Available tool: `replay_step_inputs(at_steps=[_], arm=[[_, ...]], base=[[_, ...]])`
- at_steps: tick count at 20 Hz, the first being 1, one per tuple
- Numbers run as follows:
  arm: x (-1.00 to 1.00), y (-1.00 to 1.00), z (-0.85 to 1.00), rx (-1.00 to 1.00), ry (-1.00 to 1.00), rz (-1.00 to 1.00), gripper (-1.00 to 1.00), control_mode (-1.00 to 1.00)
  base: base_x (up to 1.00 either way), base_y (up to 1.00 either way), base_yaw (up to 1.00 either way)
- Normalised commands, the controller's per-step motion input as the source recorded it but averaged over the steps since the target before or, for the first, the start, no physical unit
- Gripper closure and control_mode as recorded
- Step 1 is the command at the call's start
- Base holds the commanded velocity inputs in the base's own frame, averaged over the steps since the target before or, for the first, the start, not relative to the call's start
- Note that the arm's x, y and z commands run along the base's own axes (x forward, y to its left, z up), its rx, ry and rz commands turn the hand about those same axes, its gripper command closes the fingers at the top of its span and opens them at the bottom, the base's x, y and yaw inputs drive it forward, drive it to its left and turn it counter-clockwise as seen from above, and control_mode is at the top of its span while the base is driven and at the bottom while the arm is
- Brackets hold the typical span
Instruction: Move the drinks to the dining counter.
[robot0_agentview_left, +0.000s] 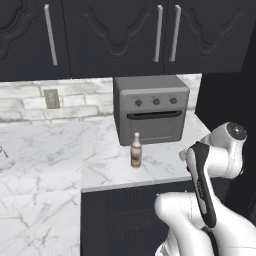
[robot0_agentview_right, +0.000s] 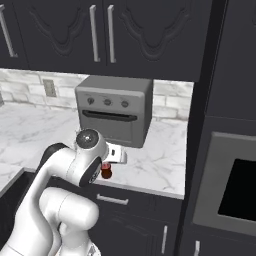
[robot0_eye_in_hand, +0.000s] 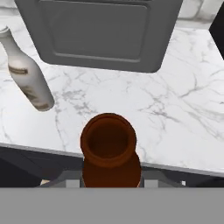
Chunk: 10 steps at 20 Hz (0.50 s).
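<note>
Brown bottle gripped near the worktop edge

We have our gripper (robot0_eye_in_hand: 111, 183) clenched on the brown bottle (robot0_eye_in_hand: 109, 151); a careless swing could knock the cream bottle (robot0_agentview_left: 135, 150) standing near the toaster oven (robot0_agentview_left: 150, 107).

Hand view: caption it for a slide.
Brown bottle between the jaws, beige bottle beside the toaster oven.
</note>
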Motion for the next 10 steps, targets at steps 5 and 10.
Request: replay_step_inputs(at_steps=[5, 10], arm=[[0.0, 0.0, 0.0, 0.0, 0.0, 0.0, 1.0, 1.0], [0.0, 0.0, 0.0, 0.0, 0.0, 0.0, 1.0, 1.0]], base=[[-1.0, 0.0, -0.07], [-0.96, -0.16, -0.17]])
